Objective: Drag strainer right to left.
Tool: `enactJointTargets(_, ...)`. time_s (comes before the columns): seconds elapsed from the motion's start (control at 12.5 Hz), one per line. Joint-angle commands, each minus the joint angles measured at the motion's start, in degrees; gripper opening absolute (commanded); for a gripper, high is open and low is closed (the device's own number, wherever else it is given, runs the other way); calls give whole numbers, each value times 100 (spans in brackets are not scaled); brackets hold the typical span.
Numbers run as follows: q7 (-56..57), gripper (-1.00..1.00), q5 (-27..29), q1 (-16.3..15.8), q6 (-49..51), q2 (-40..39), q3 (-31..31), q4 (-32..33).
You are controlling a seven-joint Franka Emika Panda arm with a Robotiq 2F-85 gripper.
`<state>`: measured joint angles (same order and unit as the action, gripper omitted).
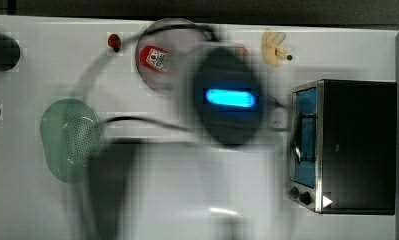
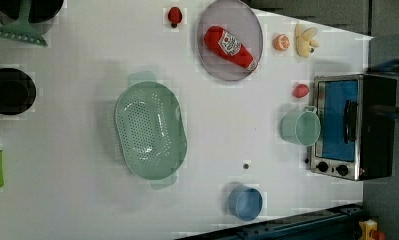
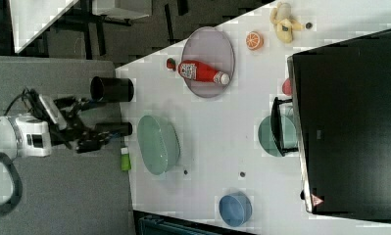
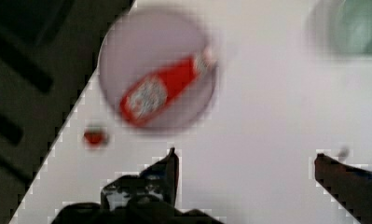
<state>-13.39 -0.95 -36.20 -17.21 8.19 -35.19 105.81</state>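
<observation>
Strainer (image 2: 150, 130): pale green oval plastic, perforated centre, smooth rim; gripper (image 4: 244, 161) fingers wide apart, empty.

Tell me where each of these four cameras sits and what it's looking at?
Top view: overhead, straight down on the white table; the blurred arm covers the middle, beside the strainer.
Left view: high up, looking down on the strainer, plate and toaster oven; only the pincer's tips show, at the right edge.
Right view: high and off to one side, across the table; the arm with its pincer hangs off the table edge.
Wrist view: on the arm, looking down past the open pincer.
All four share the ketchup bottle on the plate.
</observation>
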Motion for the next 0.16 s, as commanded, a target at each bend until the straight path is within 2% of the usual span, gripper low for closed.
enactJointTargets(0.08,1311,100,-427,111,390,-51,-193,87)
enactJointTargets(0.16,1311,100,-428,111,399,35,-296,94)
